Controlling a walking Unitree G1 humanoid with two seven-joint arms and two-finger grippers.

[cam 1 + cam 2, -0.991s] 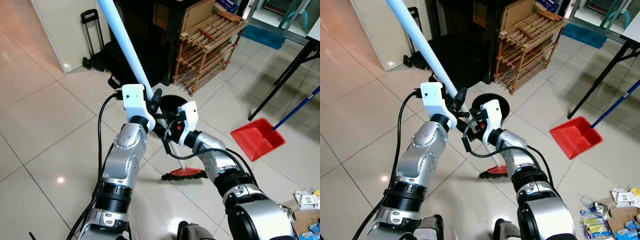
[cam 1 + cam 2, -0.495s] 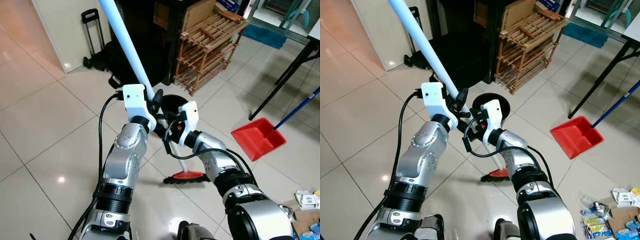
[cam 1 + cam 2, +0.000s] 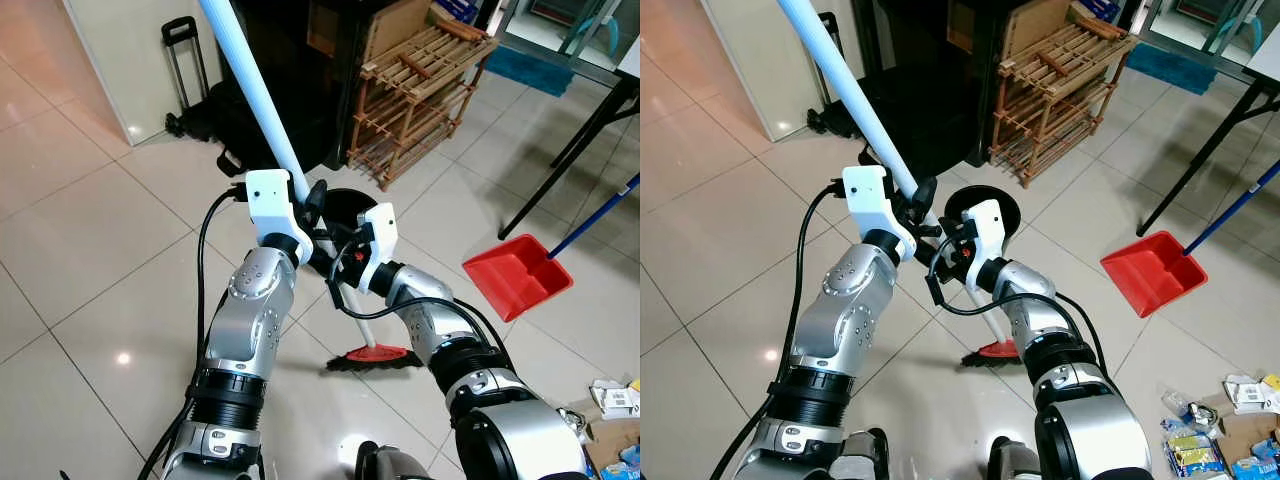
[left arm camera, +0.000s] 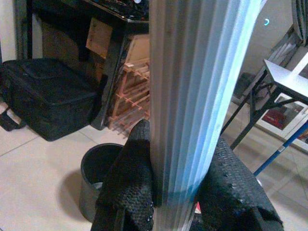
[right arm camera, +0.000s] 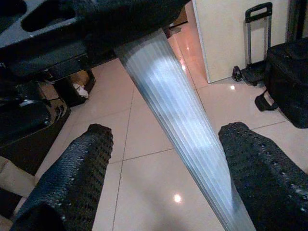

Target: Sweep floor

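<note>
- Nearest, the broom [image 3: 375,354] has its red head with dark bristles down on the tiled floor [image 3: 90,270], just ahead of the robot's right forearm.
- Its pale blue-white handle [image 3: 250,90] slants up and away toward the robot's left.
- The right hand [image 5: 163,159] sits lower on the handle with its two black fingers [image 5: 72,178] spread wide on either side, not touching it.
- The left hand [image 4: 185,183] is clamped tight on the handle just above, a padded finger pressed on each side.
- Right behind the hands stands a black bucket [image 4: 98,166].
- To the robot's right lies a red dustpan [image 3: 515,275] with a blue stick.
- Farther off are a wooden rack [image 3: 415,95] and a black bag [image 4: 43,96].
</note>
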